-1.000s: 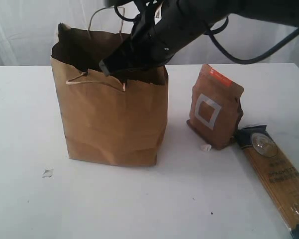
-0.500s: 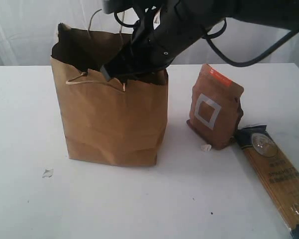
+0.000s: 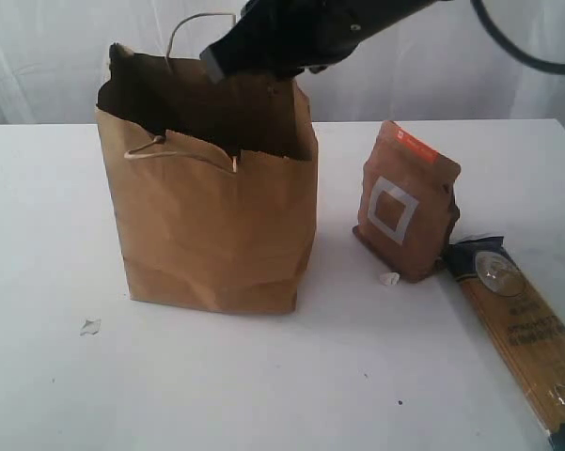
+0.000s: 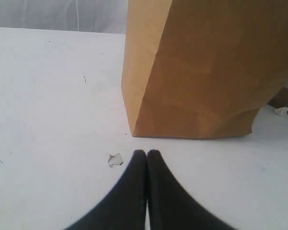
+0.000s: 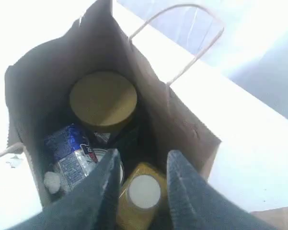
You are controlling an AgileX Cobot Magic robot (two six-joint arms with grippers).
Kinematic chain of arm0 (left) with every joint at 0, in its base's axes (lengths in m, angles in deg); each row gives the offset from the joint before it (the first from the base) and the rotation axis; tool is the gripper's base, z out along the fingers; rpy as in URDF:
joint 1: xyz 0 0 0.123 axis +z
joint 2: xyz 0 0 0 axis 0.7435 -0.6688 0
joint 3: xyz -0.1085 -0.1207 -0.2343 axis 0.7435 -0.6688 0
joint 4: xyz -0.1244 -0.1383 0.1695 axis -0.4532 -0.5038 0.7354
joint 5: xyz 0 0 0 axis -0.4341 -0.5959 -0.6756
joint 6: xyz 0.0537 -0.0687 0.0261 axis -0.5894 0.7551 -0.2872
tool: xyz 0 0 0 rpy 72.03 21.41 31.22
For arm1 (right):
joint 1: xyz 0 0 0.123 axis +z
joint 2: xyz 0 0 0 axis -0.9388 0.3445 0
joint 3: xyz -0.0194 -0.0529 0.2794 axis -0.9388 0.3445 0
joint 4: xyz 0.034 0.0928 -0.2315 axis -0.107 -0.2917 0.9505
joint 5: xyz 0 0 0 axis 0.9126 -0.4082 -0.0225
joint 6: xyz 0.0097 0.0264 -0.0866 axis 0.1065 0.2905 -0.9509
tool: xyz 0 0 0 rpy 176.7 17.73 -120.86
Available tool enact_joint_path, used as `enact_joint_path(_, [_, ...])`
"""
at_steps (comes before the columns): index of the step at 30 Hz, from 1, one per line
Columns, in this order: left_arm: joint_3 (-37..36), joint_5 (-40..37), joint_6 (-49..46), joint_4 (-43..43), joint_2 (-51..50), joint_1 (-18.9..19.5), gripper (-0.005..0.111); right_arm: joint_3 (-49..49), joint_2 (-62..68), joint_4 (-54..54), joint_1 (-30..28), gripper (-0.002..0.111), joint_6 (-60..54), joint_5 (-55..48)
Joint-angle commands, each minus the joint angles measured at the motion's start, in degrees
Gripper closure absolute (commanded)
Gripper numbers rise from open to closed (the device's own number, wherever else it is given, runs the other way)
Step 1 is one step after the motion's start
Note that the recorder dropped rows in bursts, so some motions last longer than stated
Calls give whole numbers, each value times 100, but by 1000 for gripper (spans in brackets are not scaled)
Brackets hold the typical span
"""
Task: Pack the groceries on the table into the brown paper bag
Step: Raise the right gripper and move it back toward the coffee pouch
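The brown paper bag (image 3: pixel 216 221) stands upright on the table (image 3: pixel 263 385). My right gripper (image 3: pixel 227 54) hovers just above its mouth. In the right wrist view that gripper (image 5: pixel 144 155) is open and holds nothing. Inside the bag (image 5: pixel 177 124) below it lie the yellow bottle with white cap (image 5: pixel 143 191), the jar with gold lid (image 5: pixel 103 99), a can (image 5: pixel 101 158) and a blue-and-white pack (image 5: pixel 69 153). The brown pouch with white square (image 3: pixel 404 202) and the spaghetti pack (image 3: pixel 522 329) lie right of the bag. My left gripper (image 4: pixel 146 152) is shut, high over the table before the bag (image 4: pixel 206 72).
Small white crumbs lie on the table: one (image 3: pixel 90 326) left of the bag and one (image 3: pixel 388 278) at the pouch's foot. A white curtain (image 3: pixel 56 56) hangs behind the table. The bag's cord handle (image 3: pixel 193 23) arches beside my right gripper.
My right gripper has risen out of the bag's mouth and its jaws have parted; the yellow bottle now sits free in the bag. The left gripper and the other groceries have not moved.
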Motion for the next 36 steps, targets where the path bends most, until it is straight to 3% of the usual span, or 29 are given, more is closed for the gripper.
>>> enact_joint_path(1, [-16, 19, -1, -40, 31, 1, 107, 115, -421, 261, -47, 76, 37, -151])
enact_joint_path(15, [-16, 19, -1, -40, 31, 1, 107, 1412, -2016, 1883, -47, 76, 1576, -261])
enact_joint_path(21, [-16, 19, -1, -40, 31, 1, 107, 2226, -2643, 2946, -47, 76, 3430, -829])
enact_joint_path(26, [-16, 19, -1, -40, 31, 1, 107, 3043, -2835, 2442, -47, 76, 3767, -1104])
enact_joint_path(36, [-16, 19, -1, -40, 31, 1, 107, 4335, -2835, 2386, -47, 76, 4048, -456])
